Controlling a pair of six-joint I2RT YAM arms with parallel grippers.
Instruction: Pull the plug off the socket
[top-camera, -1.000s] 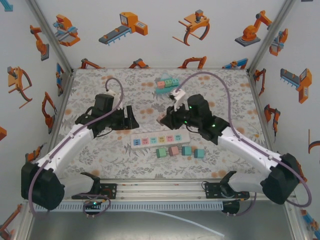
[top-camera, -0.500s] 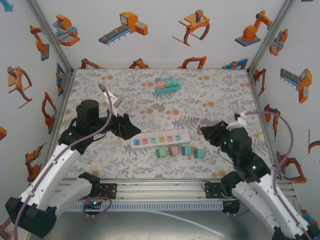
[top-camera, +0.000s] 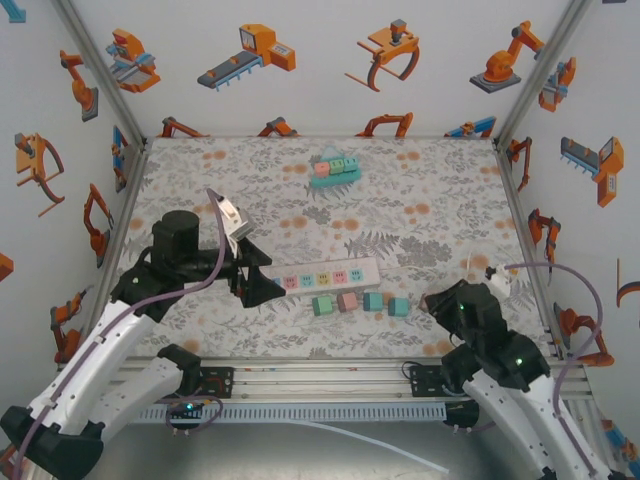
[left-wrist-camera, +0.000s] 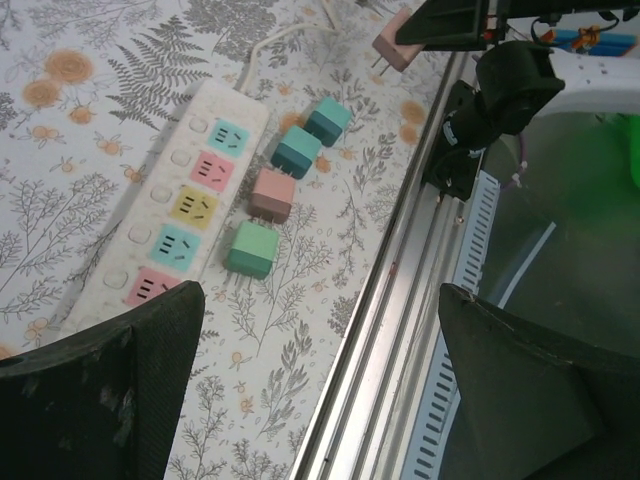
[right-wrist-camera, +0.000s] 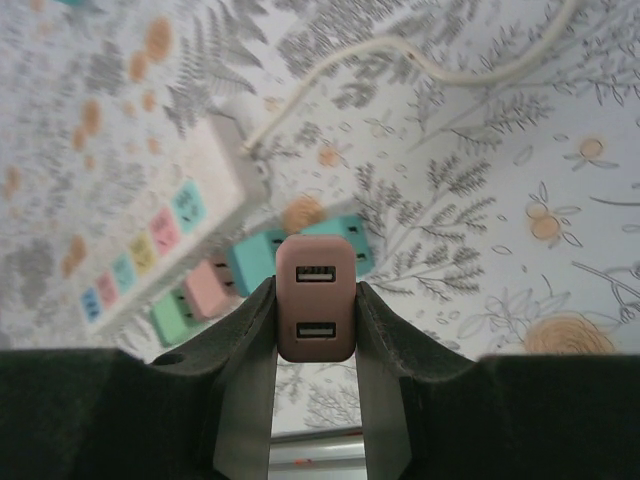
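drawn back, right tool (right-wrist-camera: 315, 292) clamps dusty-pink two-port plug (right-wrist-camera: 315, 262) right of long white socket strip (top-camera: 322, 277); left tool (left-wrist-camera: 315, 335) wide.

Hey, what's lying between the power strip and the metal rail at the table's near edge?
Four loose plugs lying in a row, seen in the top and left wrist views.
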